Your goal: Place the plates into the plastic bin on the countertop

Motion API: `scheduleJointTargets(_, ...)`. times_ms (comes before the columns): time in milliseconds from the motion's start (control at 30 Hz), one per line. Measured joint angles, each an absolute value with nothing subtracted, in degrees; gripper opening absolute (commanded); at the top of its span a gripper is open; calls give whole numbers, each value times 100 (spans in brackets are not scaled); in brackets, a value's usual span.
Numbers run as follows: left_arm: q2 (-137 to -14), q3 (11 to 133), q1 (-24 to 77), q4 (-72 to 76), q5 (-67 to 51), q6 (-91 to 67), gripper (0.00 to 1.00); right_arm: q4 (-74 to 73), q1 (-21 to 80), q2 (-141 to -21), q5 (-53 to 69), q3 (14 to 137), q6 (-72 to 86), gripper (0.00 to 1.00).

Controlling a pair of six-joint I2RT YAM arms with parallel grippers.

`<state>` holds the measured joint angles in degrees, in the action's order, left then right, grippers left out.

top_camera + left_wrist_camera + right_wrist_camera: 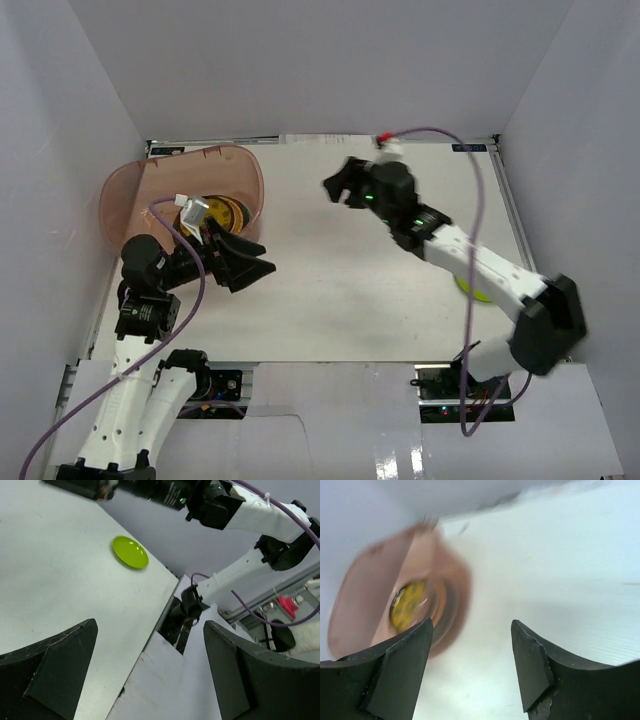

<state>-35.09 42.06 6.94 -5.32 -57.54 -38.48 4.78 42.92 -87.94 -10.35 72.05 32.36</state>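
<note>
I'm seeing my left gripper [248, 260] hanging spread and empty beside the translucent pinkish-brown plastic bin [140, 190], where a gold-patterned round plate [225, 213] is lying. My right gripper [340, 182] is hovering parted, holding nothing, over the white matte countertop [330, 300]; a lime green round plate [130, 552] is sitting near its right edge

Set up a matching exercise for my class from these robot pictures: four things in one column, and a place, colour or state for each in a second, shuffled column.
Column one
1. bin
2. green plate
3. yellow plate
4. left gripper

Column two
A. lying on the bare white table
B. open, holding nothing
C. pinkish and see-through
D. lying inside the bin

Pairs: 1-C, 2-A, 3-D, 4-B
</note>
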Motion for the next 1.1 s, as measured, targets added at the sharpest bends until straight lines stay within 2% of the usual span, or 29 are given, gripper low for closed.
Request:
scheduleJointTargets(167, -3489, 3673, 1297, -548, -5994, -3465, 98, 784, 1669, -5234, -1940, 3282, 4169, 74)
scheduleJointTargets(300, -3463, 3301, 1728, -600, -6040, -3177, 98, -596, 633, -3415, -2897, 1594, 4556, 85)
scheduleJointTargets(467, -3326, 3194, 1979, -768, -6029, -2838, 98, -1450, -585, -2679, -3391, 1184, 4901, 86)
scheduleJointTargets(667, -3122, 3197, 2165, -937, -5887, -2578, 98, -1490, -1411, -3511, -3245, 1140, 5144, 82)
scheduleJointTargets(733, -3096, 3197, 2189, -1035, -5798, -2519, 98, -1068, -1570, -4003, -2998, 1057, 5166, 74)
scheduleJointTargets(767, -3083, 3197, 2191, -1068, -5749, -2491, 98, -735, -1636, -4200, -2799, 1044, 5194, 62)
scheduleJointTargets(800, -3074, 3197, 2193, -1118, -5688, -2462, 98, -440, -1678, -4388, -2679, 1024, 5201, 43)
scheduleJointTargets(833, -3061, 3197, 2193, -1133, -5662, -2449, 98, -134, -1721, -4560, -2451, 993, 5225, 43)
scheduleJointTargets(867, -3052, 3197, 2200, -1173, -5614, -2436, 98, 154, -1734, -4775, -2241, 930, 5238, 11)
scheduleJointTargets(900, -3044, 3197, 2200, -1203, -5575, -2418, 98, 467, -1750, -4952, -2049, 882, 5207, 8)
scheduleJointTargets(1000, -3037, 3197, 2204, -1269, -5459, -2379, 98, 1035, -1758, -5286, -1411, 801, 5266, 8)
scheduleJointTargets(1100, -3037, 3199, 2204, -1343, -5315, -2355, 98, 1341, -1752, -5124, -836, 722, 5207, 8)
